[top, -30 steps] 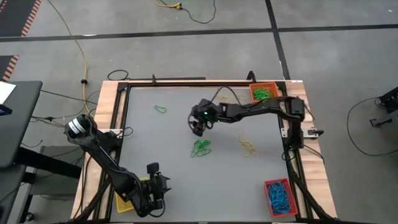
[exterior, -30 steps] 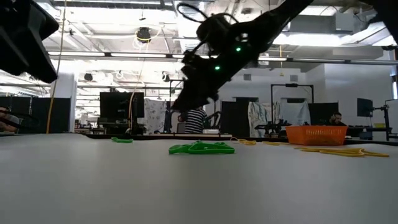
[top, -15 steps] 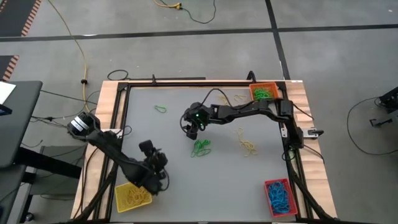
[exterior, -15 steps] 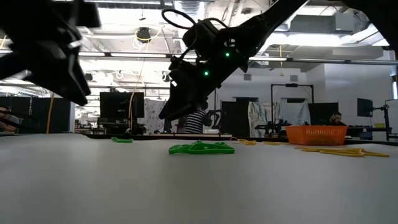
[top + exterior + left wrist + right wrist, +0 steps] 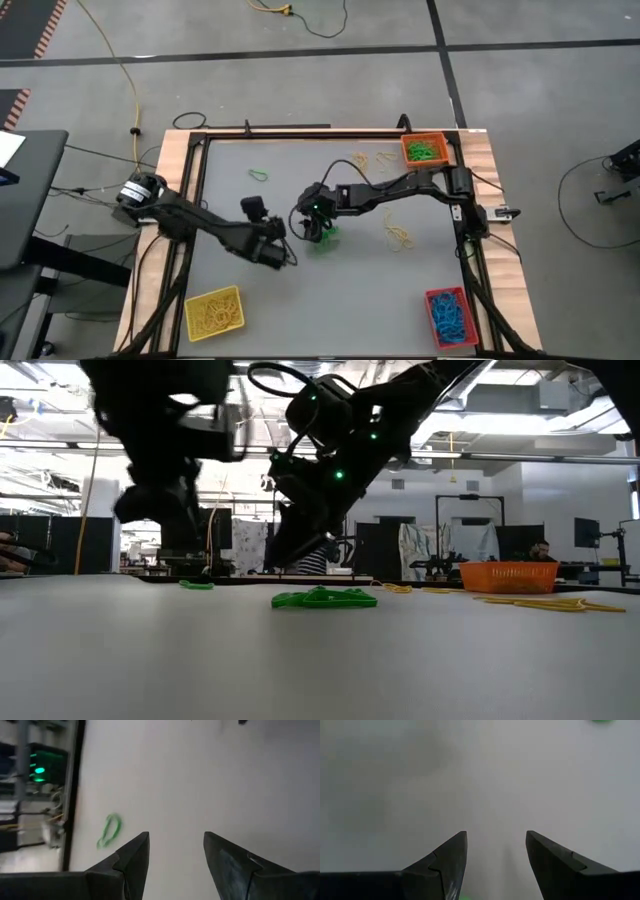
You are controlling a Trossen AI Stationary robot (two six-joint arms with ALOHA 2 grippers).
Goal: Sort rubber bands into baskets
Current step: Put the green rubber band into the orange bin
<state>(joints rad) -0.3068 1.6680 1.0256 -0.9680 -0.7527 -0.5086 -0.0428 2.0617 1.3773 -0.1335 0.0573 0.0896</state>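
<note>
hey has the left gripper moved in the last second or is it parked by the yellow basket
Yes. The left gripper has moved in the high view, from beside the yellow basket toward the table's middle, near the green rubber bands.

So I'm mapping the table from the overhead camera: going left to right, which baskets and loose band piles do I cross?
Yellow plastic basket → lone green rubber band → green band pile → loose yellow bands → orange plastic basket → red plastic basket.

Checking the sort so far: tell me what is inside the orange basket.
The orange basket at the table's far right corner holds a tangle of green rubber bands. How many there are, and whether another colour lies under them, cannot be seen.
</note>
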